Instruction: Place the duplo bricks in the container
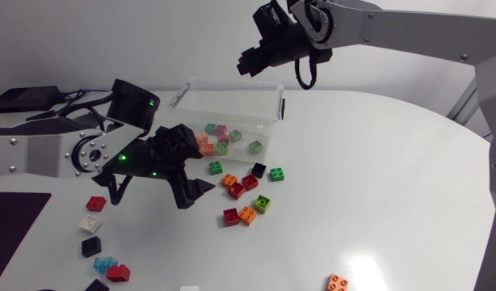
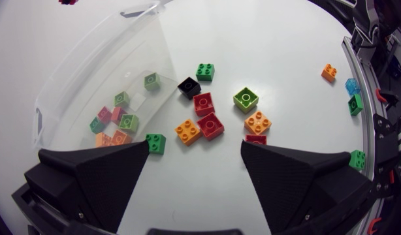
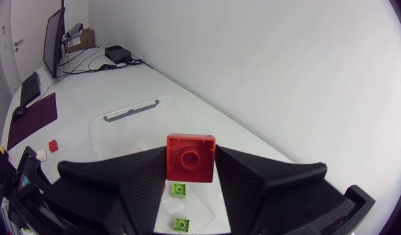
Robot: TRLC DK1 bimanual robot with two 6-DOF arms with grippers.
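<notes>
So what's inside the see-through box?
Green, pink and orange bricks lie in the box. My left pincer covers one corner, so more could hide there.

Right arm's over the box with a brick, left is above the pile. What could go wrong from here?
1. The right gripper holds the red brick high above the container; released there, it may hit the rim or bounce out.
2. Ahead of the open left gripper an orange brick and a second red brick touch; closing on them could catch both or shove neighbours away.
</notes>
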